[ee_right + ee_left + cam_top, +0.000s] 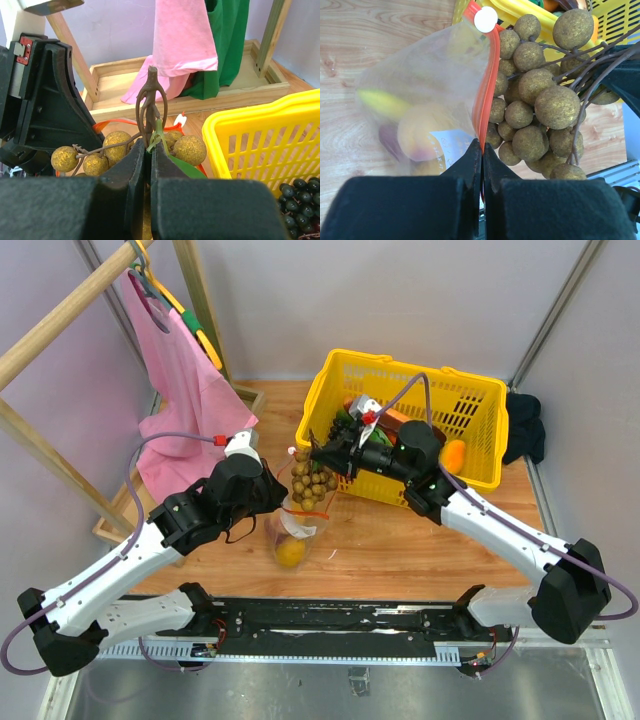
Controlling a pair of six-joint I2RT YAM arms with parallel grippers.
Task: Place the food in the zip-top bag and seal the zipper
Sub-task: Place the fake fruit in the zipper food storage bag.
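Note:
The clear zip-top bag (292, 532) (415, 105) hangs upright over the wooden table. An orange-yellow fruit (290, 553) (422, 132) and a purplish piece (390, 142) lie inside it. My left gripper (275, 492) (482, 145) is shut on the bag's red zipper strip (487, 85). My right gripper (318, 453) (148, 145) is shut on the brown stem (150, 100) of the tan-brown ball cluster (312, 480) (540, 100) (120, 145). The cluster hangs at the bag's mouth, beside the zipper.
A yellow mesh basket (480, 410) (270, 135) with more produce stands behind the right arm. A wooden rack (60, 315) with a pink cloth (180, 390) (182, 40) stands at the left. A dark cloth (525, 425) lies right of the basket.

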